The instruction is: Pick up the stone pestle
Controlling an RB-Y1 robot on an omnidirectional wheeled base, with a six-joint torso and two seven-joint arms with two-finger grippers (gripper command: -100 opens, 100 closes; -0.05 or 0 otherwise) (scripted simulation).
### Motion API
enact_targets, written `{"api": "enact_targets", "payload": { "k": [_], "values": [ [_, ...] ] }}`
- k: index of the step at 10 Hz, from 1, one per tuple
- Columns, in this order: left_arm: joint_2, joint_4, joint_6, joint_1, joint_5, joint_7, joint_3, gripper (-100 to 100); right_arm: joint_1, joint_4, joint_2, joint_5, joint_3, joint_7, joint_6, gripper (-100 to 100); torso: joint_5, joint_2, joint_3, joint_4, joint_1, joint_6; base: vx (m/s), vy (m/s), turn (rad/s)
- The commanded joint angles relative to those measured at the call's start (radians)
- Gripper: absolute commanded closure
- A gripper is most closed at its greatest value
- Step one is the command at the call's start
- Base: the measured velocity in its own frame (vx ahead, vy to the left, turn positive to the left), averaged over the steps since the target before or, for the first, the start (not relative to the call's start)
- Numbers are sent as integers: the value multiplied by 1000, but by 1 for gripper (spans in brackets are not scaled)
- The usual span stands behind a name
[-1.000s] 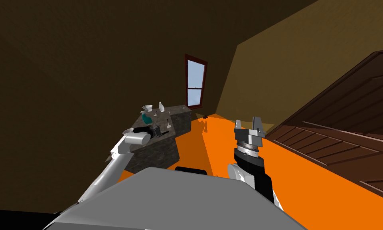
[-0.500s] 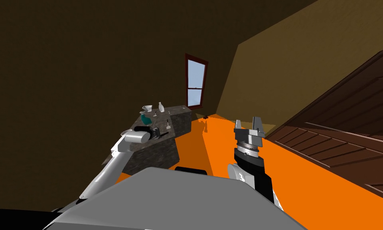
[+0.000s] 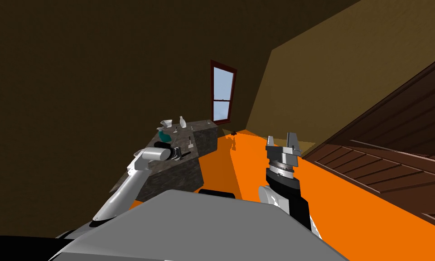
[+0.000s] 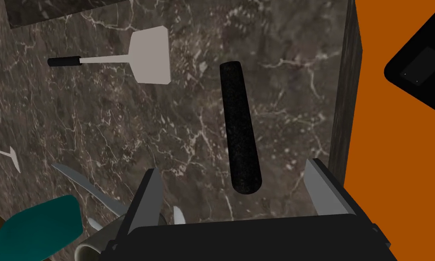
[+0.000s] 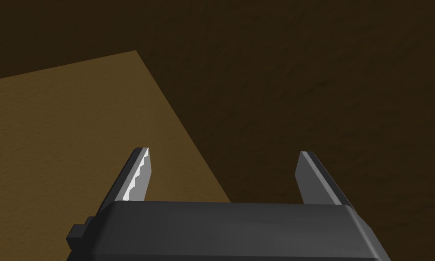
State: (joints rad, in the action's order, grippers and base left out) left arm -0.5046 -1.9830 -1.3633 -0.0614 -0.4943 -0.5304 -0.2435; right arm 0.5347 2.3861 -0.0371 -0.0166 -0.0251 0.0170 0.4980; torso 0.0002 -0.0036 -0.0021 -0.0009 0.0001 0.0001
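Observation:
The pestle (image 4: 239,129) is a black, rough cylinder lying flat on the dark veined counter top (image 4: 280,90), close to the counter's edge. My left gripper (image 4: 232,167) hovers over it, open. The pestle's near, rounded end lies between the two fingers, and neither finger touches it. In the head view the left gripper (image 3: 178,153) reaches out over the counter (image 3: 180,174). My right gripper (image 3: 285,140) is held up over the orange floor, open and empty (image 5: 223,170).
A pale spatula (image 4: 139,56) with a black handle lies beyond the pestle. A teal bowl (image 4: 35,231) and a knife blade (image 4: 87,190) sit beside the left finger. A white bowl (image 3: 167,123) and a bottle (image 3: 182,121) stand at the counter's far end. Orange floor (image 4: 393,149) lies past the edge.
My left forearm has swung slightly and the hand has sunk a little toward the counter. The right arm has not moved.

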Motion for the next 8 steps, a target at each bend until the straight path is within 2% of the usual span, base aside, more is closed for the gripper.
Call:
{"api": "enact_targets", "payload": {
  "k": [1, 2, 3, 5, 6, 7, 8],
  "values": [
    [3, 5, -33, 2, -1, -16, 6, -100, 0, 0, 0, 0, 0, 0, 0, 0, 0, 0, 0, 0, 0, 0, 49, 7, 4],
    [-2, 15, -72, 9, -18, -39, 6, -100, 0, 0, 0, 0, 0, 0, 0, 0, 0, 0, 0, 0, 0, 0, 64, 11, 4],
    [-2, 15, -77, 9, -18, -39, 6, -100, 0, 0, 0, 0, 0, 0, 0, 0, 0, 0, 0, 0, 0, 0, 59, 10, 1],
    [-12, 34, -145, 21, -48, -82, 6, -100, 0, 0, 0, 0, 0, 0, 0, 0, 0, 0, 0, 0, 0, 0, 67, 6, 3],
    [-12, 34, -159, 21, -48, -82, 6, -100, 0, 0, 0, 0, 0, 0, 0, 0, 0, -1, -1, 0, 0, 0, 62, 7, 2],
    [-18, 42, -190, 26, -61, -102, 6, -100, 0, 0, 0, 0, 0, 0, 0, 0, 0, -1, 0, 0, 0, 0, 68, 1, 0],
    [-18, 42, -196, 26, -61, -102, 6, -100, 0, 0, 0, 0, 0, 0, 0, 0, 0, -1, 0, 0, 0, 0, 52, 2, 2]
  ]
}}
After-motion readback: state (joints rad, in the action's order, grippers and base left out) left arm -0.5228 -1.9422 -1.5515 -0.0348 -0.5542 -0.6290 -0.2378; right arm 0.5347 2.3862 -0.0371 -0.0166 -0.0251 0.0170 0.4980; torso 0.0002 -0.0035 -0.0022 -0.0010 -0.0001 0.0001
